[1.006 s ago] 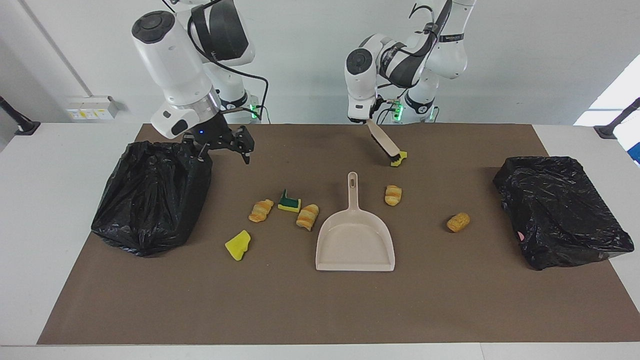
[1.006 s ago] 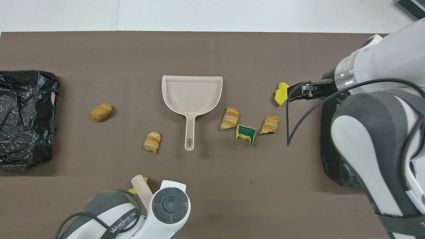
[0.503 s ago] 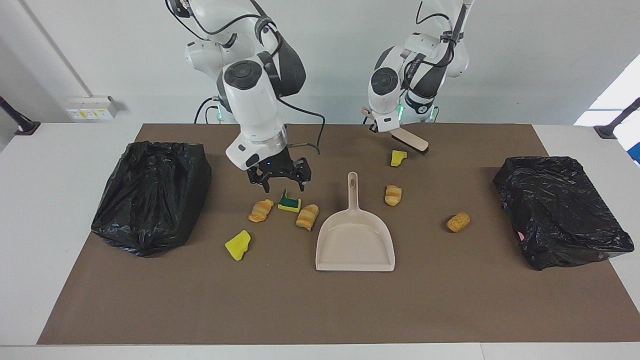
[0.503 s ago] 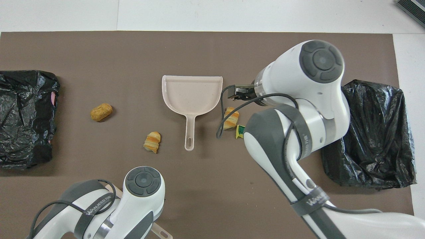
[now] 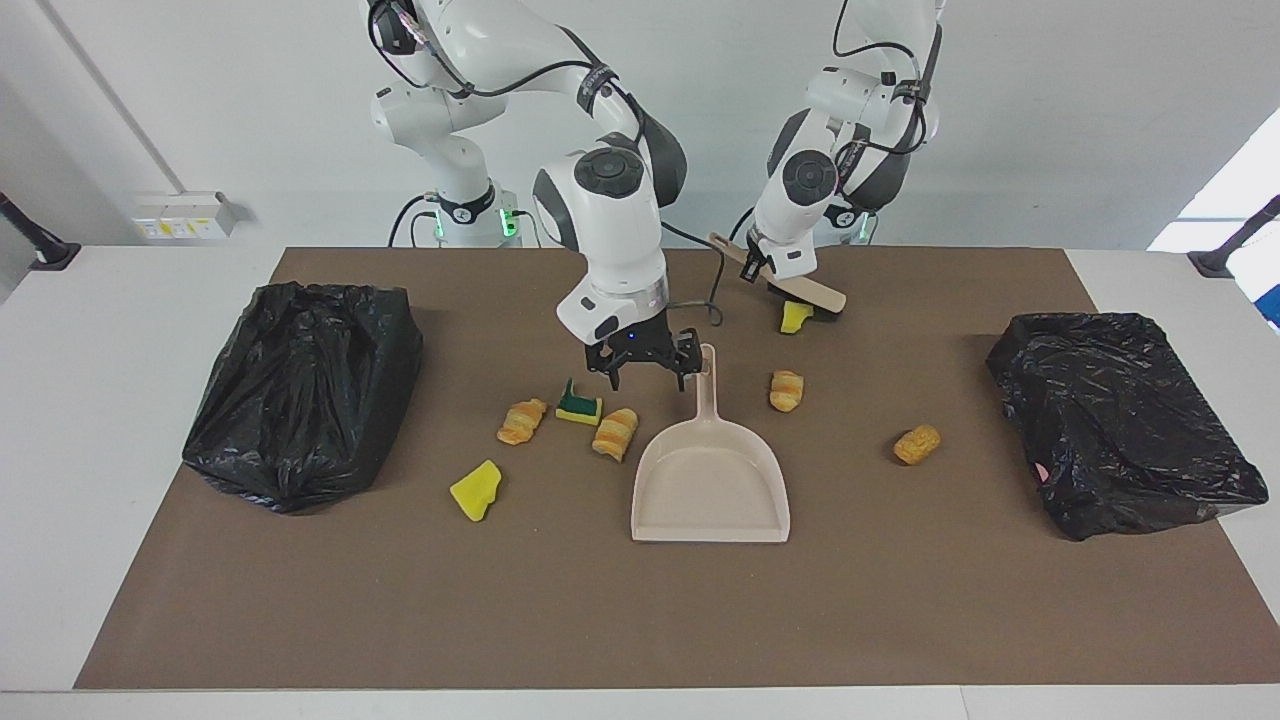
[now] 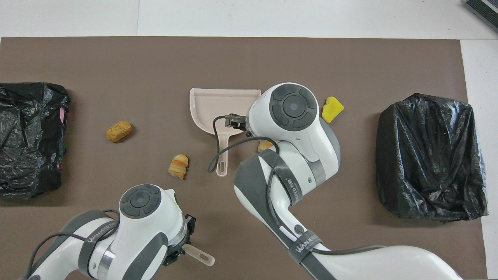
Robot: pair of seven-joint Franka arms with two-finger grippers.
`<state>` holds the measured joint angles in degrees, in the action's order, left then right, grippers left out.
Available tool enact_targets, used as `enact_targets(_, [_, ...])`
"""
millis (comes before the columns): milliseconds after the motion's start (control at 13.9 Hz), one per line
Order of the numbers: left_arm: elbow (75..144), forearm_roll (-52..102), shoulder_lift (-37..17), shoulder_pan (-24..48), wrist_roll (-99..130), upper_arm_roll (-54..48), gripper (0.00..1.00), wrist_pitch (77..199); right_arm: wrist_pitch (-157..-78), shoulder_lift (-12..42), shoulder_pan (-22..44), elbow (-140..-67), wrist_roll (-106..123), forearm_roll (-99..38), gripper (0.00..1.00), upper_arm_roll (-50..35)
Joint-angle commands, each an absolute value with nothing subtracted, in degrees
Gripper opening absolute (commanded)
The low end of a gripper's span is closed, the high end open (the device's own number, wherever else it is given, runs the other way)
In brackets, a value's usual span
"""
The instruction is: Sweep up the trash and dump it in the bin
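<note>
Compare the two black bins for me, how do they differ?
The bin at the right arm's end is bunched into a rounded heap, with two bread pieces and two sponge bits lying toward it. The bin at the left arm's end is flatter and boxier, with only a bread roll nearby. Both are lined with crinkled black plastic and sit on the brown mat.

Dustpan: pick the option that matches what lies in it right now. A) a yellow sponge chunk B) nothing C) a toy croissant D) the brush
B: the dustpan shows a bare beige floor in the facing view, the trash bits lie on the mat around it, and the brush is held up by the left gripper nearer to the robots.
</note>
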<state>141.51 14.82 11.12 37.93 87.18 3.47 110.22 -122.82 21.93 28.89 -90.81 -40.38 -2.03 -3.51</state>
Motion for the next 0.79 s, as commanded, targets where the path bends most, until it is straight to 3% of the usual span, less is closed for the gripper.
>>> enact_targets(0, [141.77, 15.91, 10.03, 33.76, 87.54, 2.99, 0.0, 114.15, -127.07, 24.51, 31.37, -90.97, -46.04, -0.79, 1.0, -3.51])
enact_targets(144, [139.33, 15.82, 7.32, 29.21, 86.49, 2.99, 0.0, 116.88, -129.1, 25.57, 31.55, -92.28, -47.29, -1.66, 1.0, -3.78])
enact_targets(359, [129.58, 15.73, 0.72, 24.54, 86.05, 2.9, 0.0, 116.46, -131.22, 26.1, 34.63, -95.0, -47.64, -1.23, 0.98, -3.69])
enact_targets(647, [118.5, 15.64, -5.87, 18.91, 82.98, 2.81, 0.0, 113.57, -130.79, 25.49, 35.86, -97.03, -46.58, -0.62, 0.65, -3.69])
enact_targets(719, [115.95, 15.64, -6.67, 18.37, 81.4, 2.99, 0.0, 110.34, -130.69, 25.49, 35.86, -97.03, -46.5, -0.62, 0.52, -3.69])
